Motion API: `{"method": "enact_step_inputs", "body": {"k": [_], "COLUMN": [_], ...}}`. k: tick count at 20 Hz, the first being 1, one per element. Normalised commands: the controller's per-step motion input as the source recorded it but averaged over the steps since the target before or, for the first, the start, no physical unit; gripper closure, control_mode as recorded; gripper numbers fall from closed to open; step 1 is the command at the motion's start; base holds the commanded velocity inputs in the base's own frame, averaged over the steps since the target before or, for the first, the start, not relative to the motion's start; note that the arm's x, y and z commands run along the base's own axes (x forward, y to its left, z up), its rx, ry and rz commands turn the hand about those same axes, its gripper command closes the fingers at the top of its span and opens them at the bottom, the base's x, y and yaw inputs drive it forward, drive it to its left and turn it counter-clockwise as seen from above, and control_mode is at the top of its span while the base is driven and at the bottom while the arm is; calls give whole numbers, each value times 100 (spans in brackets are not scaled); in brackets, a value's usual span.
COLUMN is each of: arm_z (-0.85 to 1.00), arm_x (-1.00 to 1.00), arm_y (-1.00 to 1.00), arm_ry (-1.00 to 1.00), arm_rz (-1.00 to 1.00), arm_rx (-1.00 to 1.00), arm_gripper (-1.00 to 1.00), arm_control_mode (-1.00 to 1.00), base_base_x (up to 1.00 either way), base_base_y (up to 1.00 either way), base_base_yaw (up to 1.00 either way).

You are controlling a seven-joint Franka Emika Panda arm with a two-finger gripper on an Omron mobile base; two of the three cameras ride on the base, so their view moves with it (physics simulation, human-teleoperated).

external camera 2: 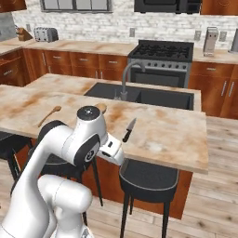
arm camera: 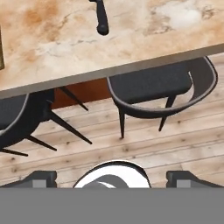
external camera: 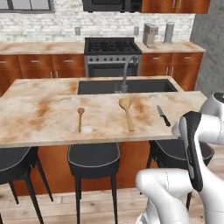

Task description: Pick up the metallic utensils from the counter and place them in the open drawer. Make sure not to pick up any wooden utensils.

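With its gripper (arm camera: pixel 111 177) spread wide and empty short of the counter (external camera: pixel 43 118), the dark-handled knife (external camera: pixel 163 116) lay near the long wooden spoon (external camera: pixel 127 111), risking a wrong grab.

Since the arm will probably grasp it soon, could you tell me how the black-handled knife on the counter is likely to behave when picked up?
The knife looks stiff and probably light. It lies flat on the counter, so it seems unlikely to roll, but its thin blade may be hard to pinch.
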Motion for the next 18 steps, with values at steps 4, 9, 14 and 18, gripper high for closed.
{"method": "enact_step_inputs", "body": {"k": [4,9,14,18], "arm_z": [0,0,0,0], "arm_x": [0,0,0,0], "arm_y": [0,0,0,0], "arm_ry": [0,0,0,0], "arm_rz": [0,0,0,0], "arm_rx": [0,0,0,0], "arm_gripper": [-100,-100,-100,-100], "arm_control_mode": [100,100,100,100], "base_base_x": [88,72,1,0], "base_base_y": [0,0,0,0], "base_base_yaw": [0,-5,0,0]}}
